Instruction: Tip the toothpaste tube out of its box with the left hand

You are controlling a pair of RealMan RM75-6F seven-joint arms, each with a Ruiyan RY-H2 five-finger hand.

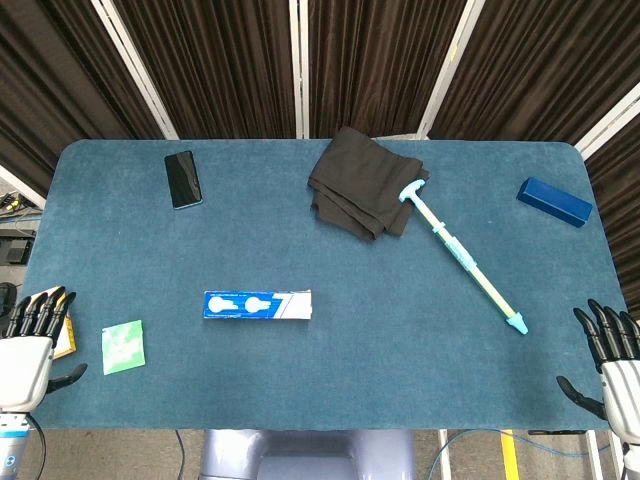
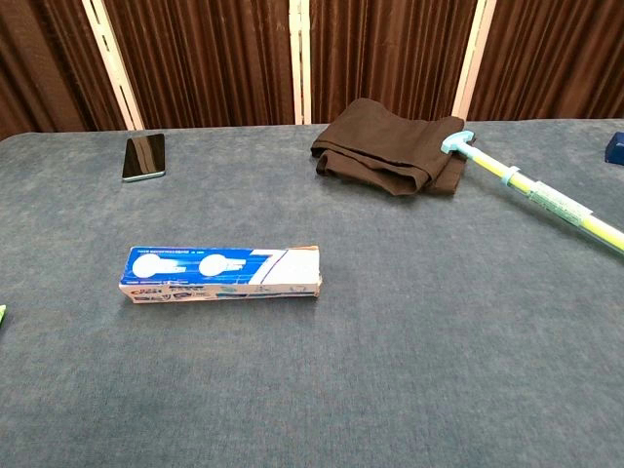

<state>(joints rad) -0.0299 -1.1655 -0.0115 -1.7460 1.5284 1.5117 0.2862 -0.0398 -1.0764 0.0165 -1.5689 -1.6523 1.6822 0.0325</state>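
From the head view, my left hand [image 1: 28, 345] hangs at the near left corner of the blue desk [image 1: 330, 370], fingers spread and holding nothing, and my right hand [image 1: 608, 360] sits at the near right corner, likewise spread and empty. The toothpaste box [image 1: 257, 305] lies flat on its long side, left of the middle of the desk and toward the near edge, well apart from both hands; I cannot tell whether the tube is inside. A small green packet [image 1: 123, 346] lies near my left hand, and a yellow-edged thing I cannot make out peeks from behind that hand. A black phone [image 1: 183, 179] rests at the far left, a folded dark cloth [image 1: 362, 183] at the far middle, and a long light-blue and yellow stick with a T-shaped end slants from the cloth's right edge toward the near right. A dark blue block [image 1: 554, 201] lies at the far right. In the chest view neither hand shows; the toothpaste box [image 2: 223, 274] lies lengthwise at left of centre, with the phone [image 2: 143, 157] far left, the cloth [image 2: 390, 145] beyond it to the right, and the stick [image 2: 541, 195] running off to the right
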